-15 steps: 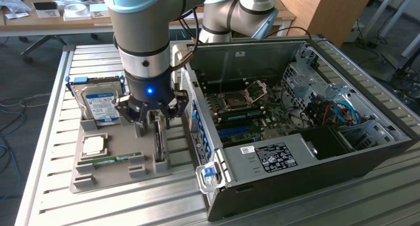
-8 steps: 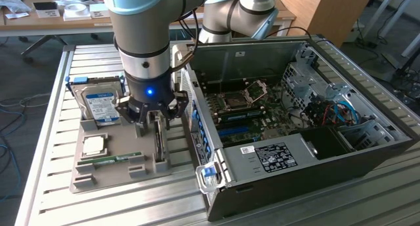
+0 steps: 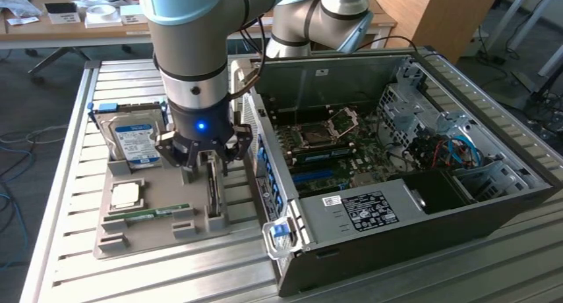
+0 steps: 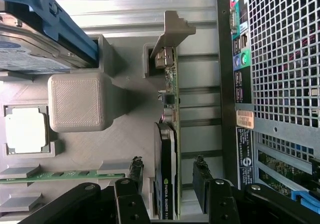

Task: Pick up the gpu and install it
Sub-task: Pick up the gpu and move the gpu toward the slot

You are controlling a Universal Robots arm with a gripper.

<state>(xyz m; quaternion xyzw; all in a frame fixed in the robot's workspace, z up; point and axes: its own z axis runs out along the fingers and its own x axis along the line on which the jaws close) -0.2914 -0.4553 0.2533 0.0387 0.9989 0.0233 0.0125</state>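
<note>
The gpu [image 3: 212, 192] stands on its long edge in a slot of the grey holder tray [image 3: 158, 240], left of the open computer case in the exterior view. In the wrist view the gpu [image 4: 166, 144] shows a green board, a black cooler and its silver end bracket [image 4: 172, 31] at the far end. My gripper [image 3: 209, 161] hangs straight over the card. It is open, and the gripper [image 4: 167, 168] has one black finger on each side of the card. A gap shows between the card and the finger [image 4: 201, 176] on the board side.
The tray also holds a hard drive [image 3: 136, 141] in a blue frame, a CPU [image 3: 126, 195] and a RAM stick [image 3: 151, 215]. The open case [image 3: 492, 204] lies on its side with the motherboard [image 3: 325, 148] exposed; its perforated rear panel [image 4: 280, 74] is close beside the card.
</note>
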